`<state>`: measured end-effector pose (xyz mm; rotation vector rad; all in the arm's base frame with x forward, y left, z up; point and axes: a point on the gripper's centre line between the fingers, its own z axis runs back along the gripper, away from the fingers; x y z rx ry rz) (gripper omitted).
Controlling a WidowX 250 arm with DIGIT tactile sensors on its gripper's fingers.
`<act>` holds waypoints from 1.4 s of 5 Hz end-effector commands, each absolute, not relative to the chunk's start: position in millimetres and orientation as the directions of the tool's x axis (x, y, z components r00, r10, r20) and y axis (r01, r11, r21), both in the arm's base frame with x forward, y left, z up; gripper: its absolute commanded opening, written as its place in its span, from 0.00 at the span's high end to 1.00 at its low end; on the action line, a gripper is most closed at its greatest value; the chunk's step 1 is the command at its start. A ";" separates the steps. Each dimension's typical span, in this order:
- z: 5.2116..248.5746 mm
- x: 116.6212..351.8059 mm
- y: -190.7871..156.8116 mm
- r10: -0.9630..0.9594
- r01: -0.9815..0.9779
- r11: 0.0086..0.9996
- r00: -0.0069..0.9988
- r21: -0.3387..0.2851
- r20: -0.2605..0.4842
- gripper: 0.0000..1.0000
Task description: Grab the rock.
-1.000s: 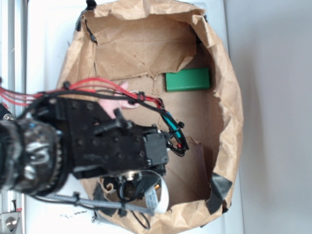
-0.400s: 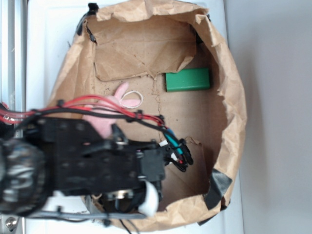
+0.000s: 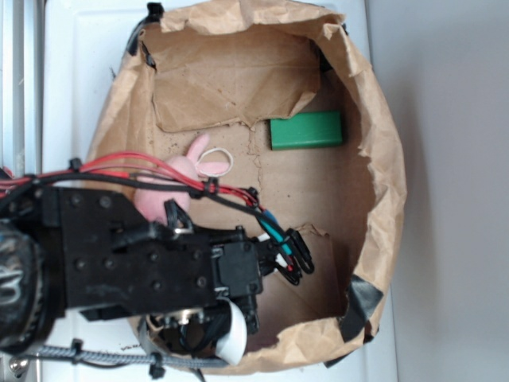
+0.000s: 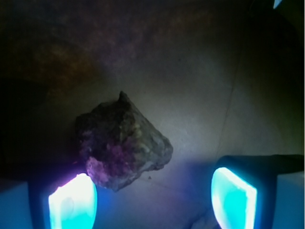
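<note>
The rock [image 4: 121, 140] shows only in the wrist view: a jagged dark lump lying on the cardboard floor, left of centre between our fingers. In the exterior view the arm [image 3: 135, 263] covers it, so all we can say is that it sits somewhere under the wrist, near the lower-left wall of the bag-lined box [image 3: 382, 183].

The gripper [image 4: 152, 198] is spread wide and holds nothing. The left pad [image 4: 71, 202] sits just beside the rock's lower edge, maybe touching; we cannot tell. The right pad [image 4: 233, 198] is well apart from it.

Our read of the step: final approach, not yet closed.
- Nudge left so the rock is centred, otherwise the left pad pushes it before the right one arrives.
- Drop further so the pads flank the rock's thick middle, not its pointed top.
- Close slowly; the faces are rough and angled, so it may twist or squirt out.

Edges and room:
- The crumpled paper wall is close on the lower-left side, so there is little slack there. We judge the rightward side freer.
- The box centre and right are open floor.
- The pink plush bunny [image 3: 171, 175] lies just above the arm, a white ring [image 3: 216, 162] beside its ear, and the green block [image 3: 306, 130] is well apart at the far wall. None is in the closing path.
- Lift straight up; the cables [image 3: 278, 239] hang near the torn flap.
</note>
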<state>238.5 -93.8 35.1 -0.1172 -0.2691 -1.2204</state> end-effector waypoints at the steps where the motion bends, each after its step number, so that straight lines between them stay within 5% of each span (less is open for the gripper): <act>1: 44.5 255.7 -104.7 -0.907 0.946 0.323 0.299 0.035 0.297 0.00; 4: 44.1 247.1 -116.8 -0.933 0.964 0.260 0.235 0.056 0.272 0.00; 5: 43.9 249.4 -114.6 -0.926 0.956 0.287 0.262 0.056 0.272 1.00; 7: 40.8 252.7 -111.2 -0.923 0.950 0.307 0.283 0.056 0.262 1.00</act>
